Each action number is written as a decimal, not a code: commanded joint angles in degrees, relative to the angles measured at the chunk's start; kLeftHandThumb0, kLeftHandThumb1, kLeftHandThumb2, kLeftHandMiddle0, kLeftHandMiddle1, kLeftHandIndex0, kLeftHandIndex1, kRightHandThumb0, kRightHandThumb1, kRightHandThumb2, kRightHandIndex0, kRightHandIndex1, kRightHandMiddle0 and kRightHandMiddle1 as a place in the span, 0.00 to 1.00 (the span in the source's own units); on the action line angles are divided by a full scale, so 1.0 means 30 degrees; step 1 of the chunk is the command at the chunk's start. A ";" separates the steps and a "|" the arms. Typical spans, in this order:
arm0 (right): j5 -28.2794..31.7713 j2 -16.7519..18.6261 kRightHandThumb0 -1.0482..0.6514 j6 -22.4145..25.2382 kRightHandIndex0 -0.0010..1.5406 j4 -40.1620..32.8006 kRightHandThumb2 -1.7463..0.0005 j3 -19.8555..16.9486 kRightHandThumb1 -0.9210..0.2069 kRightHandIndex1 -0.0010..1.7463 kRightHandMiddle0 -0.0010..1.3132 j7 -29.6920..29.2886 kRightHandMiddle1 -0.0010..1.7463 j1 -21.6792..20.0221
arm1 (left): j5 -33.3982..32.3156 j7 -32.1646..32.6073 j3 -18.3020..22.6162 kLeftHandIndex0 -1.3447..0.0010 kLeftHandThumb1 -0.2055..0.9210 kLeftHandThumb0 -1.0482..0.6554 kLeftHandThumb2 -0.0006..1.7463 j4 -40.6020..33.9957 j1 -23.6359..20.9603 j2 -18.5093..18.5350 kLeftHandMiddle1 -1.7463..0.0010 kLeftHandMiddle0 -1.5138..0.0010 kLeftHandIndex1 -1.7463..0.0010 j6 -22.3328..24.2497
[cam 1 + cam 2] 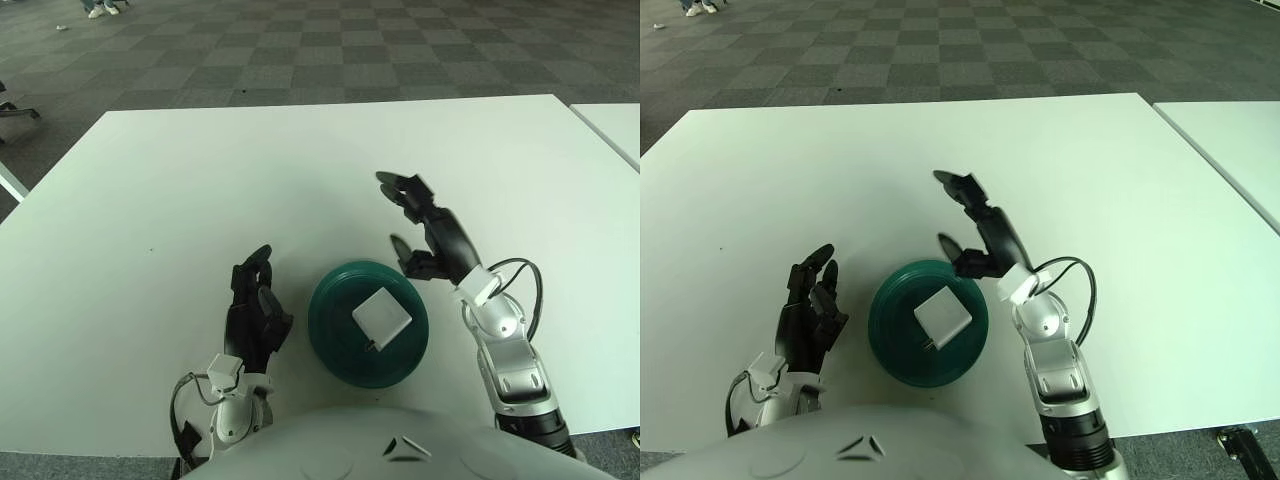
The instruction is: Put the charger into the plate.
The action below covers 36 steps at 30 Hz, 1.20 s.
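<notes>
— Where is the small white square charger at this moment?

— Low in the frame, a little right of centre. It lies flat inside the round dark green plate, slightly right of the plate's middle, with bare green showing all around it. A tiny dark prong or stub pokes out at its lower edge (too small to say which).

— And the plate itself?

— It sits on the large white table, close to the near edge, just above the robot's pale grey body at the bottom of the frame.

— What is the black three-fingered right hand doing?

— It shows above and to the right of the plate, right of the frame's centre. Its fingers are spread apart and empty: two reach up toward the upper middle of the frame, and the thumb points up-left near the plate's upper right rim. Nothing is between them. I cannot tell whether the thumb tip touches the rim. A black cable loops beside the white forearm below it.

— And the other one?

— The black left hand shows just left of the plate, in the lower left-centre of the frame, fingers pointing up the frame, loosely extended and holding nothing. It is apart from the plate, with a strip of white table between them.

— Anything else around?

— Grey checkered carpet fills the top of the frame beyond the table, and the corner of a second white table shows at the right edge.
</notes>
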 commanded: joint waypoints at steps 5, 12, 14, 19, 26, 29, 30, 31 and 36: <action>0.8326 0.2813 0.16 0.3045 0.23 0.0308 0.63 -0.2835 0.00 0.25 0.00 -0.0207 0.61 0.5015 | -0.0023 0.0309 -0.0128 1.00 1.00 0.08 0.60 -0.0825 0.0675 -0.0316 0.99 0.81 0.45 0.0456; 0.8005 0.2315 0.16 0.1381 0.17 0.2956 0.61 -0.3545 0.00 0.29 0.00 0.0608 0.61 0.4946 | -0.0086 -0.0015 -0.0179 1.00 1.00 0.08 0.62 -0.0959 0.1106 0.0005 0.99 0.81 0.50 0.0685; 0.7565 0.2001 0.16 0.0659 0.16 0.3857 0.60 -0.3748 0.00 0.29 0.00 0.0899 0.60 0.4681 | -0.0082 -0.0117 -0.0177 1.00 1.00 0.08 0.62 -0.0994 0.1236 0.0145 0.99 0.81 0.52 0.0740; 0.6763 0.1458 0.17 -0.0881 0.15 0.5009 0.58 -0.3724 0.00 0.26 0.00 0.1486 0.58 0.4520 | -0.0138 -0.0267 -0.0078 1.00 1.00 0.08 0.62 -0.0868 0.1453 0.0343 0.99 0.81 0.54 0.0682; 0.5900 0.1128 0.16 -0.2269 0.16 0.5330 0.57 -0.3311 0.00 0.20 0.00 0.1688 0.55 0.4813 | 0.0061 -0.0302 0.0095 1.00 1.00 0.08 0.62 -0.0674 0.1659 0.0481 0.99 0.81 0.54 0.0446; 0.5664 0.1056 0.16 -0.2629 0.17 0.5246 0.57 -0.3193 0.00 0.20 0.00 0.1638 0.54 0.5072 | 0.0114 -0.0292 0.0168 1.00 1.00 0.08 0.62 -0.0700 0.1785 0.0536 0.99 0.81 0.54 0.0394; 0.5609 0.1050 0.16 -0.2705 0.17 0.5154 0.57 -0.3149 0.00 0.20 0.00 0.1611 0.54 0.5200 | 0.0082 -0.0307 0.0200 1.00 1.00 0.08 0.62 -0.0733 0.1841 0.0562 0.99 0.81 0.54 0.0380; 0.5561 0.0990 0.16 -0.2751 0.17 0.4979 0.57 -0.3145 0.00 0.20 0.00 0.1593 0.54 0.5405 | 0.0054 -0.0316 0.0210 1.00 1.00 0.08 0.62 -0.0749 0.1925 0.0577 0.99 0.81 0.54 0.0348; 0.5510 0.0793 0.15 -0.2782 0.19 0.4471 0.56 -0.3125 0.00 0.17 0.00 0.1530 0.54 0.6234 | -0.0149 -0.0461 0.0287 1.00 1.00 0.08 0.62 -0.0911 0.2282 0.0721 0.99 0.81 0.54 0.0305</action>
